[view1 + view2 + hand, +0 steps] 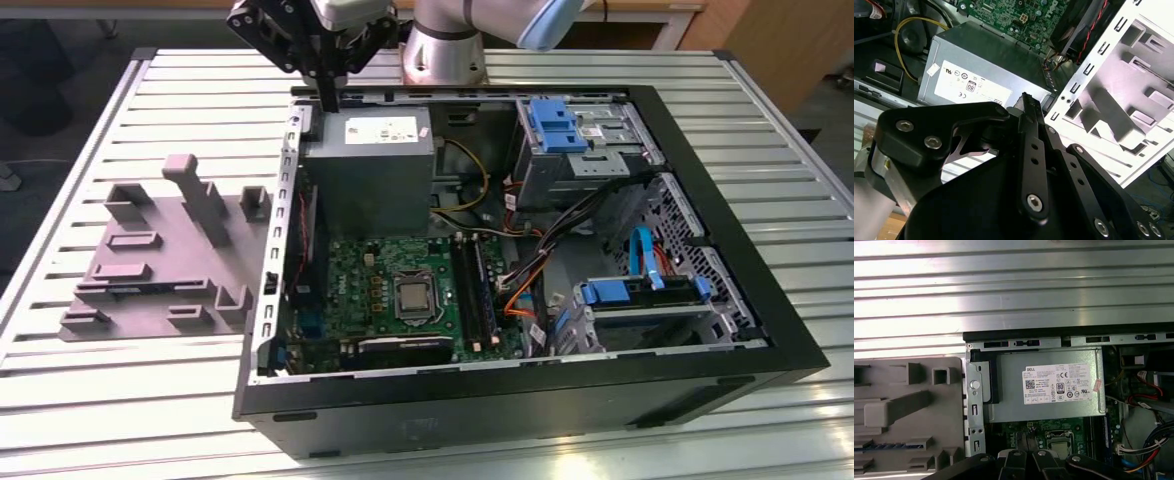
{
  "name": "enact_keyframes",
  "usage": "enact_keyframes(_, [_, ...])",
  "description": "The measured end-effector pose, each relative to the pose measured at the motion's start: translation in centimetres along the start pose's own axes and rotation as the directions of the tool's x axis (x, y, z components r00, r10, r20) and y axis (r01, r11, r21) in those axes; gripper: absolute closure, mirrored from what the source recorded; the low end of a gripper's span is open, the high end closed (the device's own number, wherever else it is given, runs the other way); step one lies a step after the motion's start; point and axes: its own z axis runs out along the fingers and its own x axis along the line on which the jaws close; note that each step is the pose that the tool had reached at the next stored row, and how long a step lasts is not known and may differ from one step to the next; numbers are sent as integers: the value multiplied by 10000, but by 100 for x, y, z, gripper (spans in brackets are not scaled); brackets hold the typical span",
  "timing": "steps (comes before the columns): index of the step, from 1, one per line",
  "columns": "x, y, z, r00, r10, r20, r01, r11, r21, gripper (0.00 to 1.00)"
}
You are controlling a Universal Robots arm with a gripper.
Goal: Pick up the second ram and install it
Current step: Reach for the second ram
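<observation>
While the pincer [327, 95] hangs clenched and empty at twelve o'clock over the power supply [367, 150], the second ram [886, 446] sits in the grey holder [160, 260] at nine o'clock; descending clenched risks striking its edge.

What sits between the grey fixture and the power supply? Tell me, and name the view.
The case's perforated metal wall stands between the grey fixture and the power supply, plain in the first wrist view.
</observation>
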Motion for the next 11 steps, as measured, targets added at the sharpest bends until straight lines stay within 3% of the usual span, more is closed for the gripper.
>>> enact_keyframes(11, [54, -4, -1, 10000, 0, 0, 0, 10000, 0, 89])
